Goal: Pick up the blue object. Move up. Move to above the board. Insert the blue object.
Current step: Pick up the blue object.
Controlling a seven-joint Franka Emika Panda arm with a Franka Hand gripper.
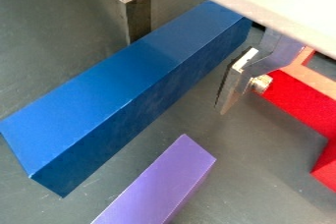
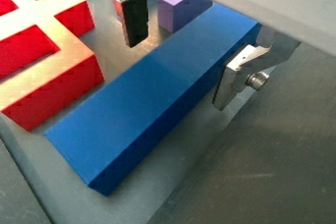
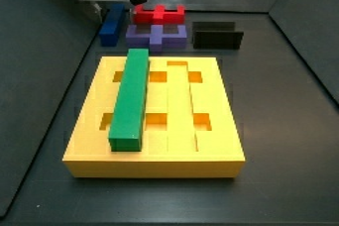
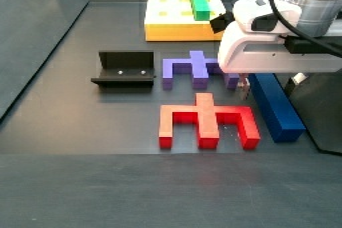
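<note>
The gripper [image 2: 184,56] straddles the blue object [image 2: 157,100] on the floor, jaws apart, one silver finger [image 1: 238,83] on each long side; contact with the pads appears close but cannot be confirmed. In both wrist views the red piece [image 1: 305,110] lies just beside the bar, the purple block [image 2: 182,4] near one end. Only a side view shows the board [image 3: 212,141] well apart, the green bar [image 3: 130,96] seated in one groove, and the fixture [image 4: 122,69] beside the purple block. In that view the arm's white housing only partly hides the fingers. No writing is legible anywhere.
</note>
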